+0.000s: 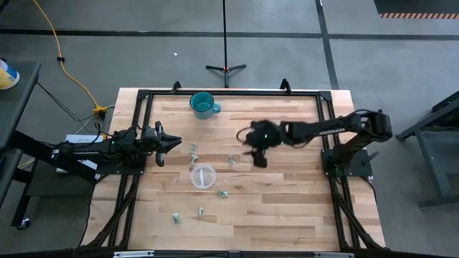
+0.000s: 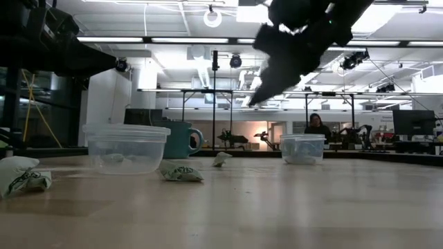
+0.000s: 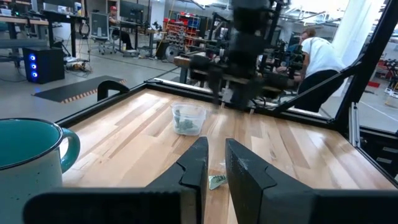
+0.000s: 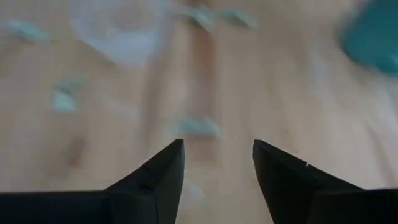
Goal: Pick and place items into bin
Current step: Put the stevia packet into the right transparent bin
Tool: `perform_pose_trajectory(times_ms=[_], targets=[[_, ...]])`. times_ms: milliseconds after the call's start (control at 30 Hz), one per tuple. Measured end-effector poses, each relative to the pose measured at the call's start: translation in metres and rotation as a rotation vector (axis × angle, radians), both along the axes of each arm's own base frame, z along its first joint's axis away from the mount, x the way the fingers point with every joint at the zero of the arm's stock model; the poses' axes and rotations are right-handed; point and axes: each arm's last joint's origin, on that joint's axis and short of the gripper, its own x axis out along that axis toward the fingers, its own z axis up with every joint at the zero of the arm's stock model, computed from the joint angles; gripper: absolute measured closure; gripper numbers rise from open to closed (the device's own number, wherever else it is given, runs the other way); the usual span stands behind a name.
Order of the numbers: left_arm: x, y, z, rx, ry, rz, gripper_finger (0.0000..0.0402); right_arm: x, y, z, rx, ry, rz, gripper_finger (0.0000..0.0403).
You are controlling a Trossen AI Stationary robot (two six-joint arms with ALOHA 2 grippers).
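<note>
Reaching out over the middle of the table (image 1: 287,215), the right gripper (image 1: 259,159) hangs above the wood with its fingers apart and nothing between them; the right wrist view shows bare table through the gap and one of the items (image 4: 198,127) lying just ahead of the fingertips. The step in hand looks like the approach for a pick, not yet a grasp. The items (image 1: 232,159) are small pale green-grey packets scattered on the table: one near the right gripper, one beside an empty tub's lower right edge, two near the table's front edge, and a couple close to the left gripper. The bin (image 1: 202,175), a clear tub, stands under the right arm and already holds at least one piece. A teal mug (image 1: 203,104) stands near the back edge. The left gripper (image 1: 166,143) waits at the table's left side, its fingers nearly together and empty. The next move likely calls for lowering the right gripper straight over the nearest packet, closing on it, then carrying it over to the bin.
</note>
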Motion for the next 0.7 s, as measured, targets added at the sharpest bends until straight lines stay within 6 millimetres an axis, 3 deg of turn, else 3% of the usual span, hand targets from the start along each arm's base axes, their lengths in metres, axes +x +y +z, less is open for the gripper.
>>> perform_pose_trajectory(times_ms=[133, 233, 533, 700], targets=[[0.000, 0.000, 0.000, 0.000, 0.000, 0.001, 0.0309, 0.016, 0.033, -0.016, -0.099, -0.044, 0.126, 0.0223], [0.000, 0.000, 0.000, 0.000, 0.000, 0.000, 0.0309, 0.022, 0.046, -0.032, -0.218, -0.021, 0.104, 0.0223], [0.000, 0.000, 0.000, 0.000, 0.000, 0.000, 0.0309, 0.036, 0.054, -0.070, -0.319, 0.002, 0.142, 0.0187], [0.000, 0.000, 0.000, 0.000, 0.000, 0.000, 0.0309, 0.040, 0.049, -0.077, -0.351, -0.009, 0.111, 0.0164]])
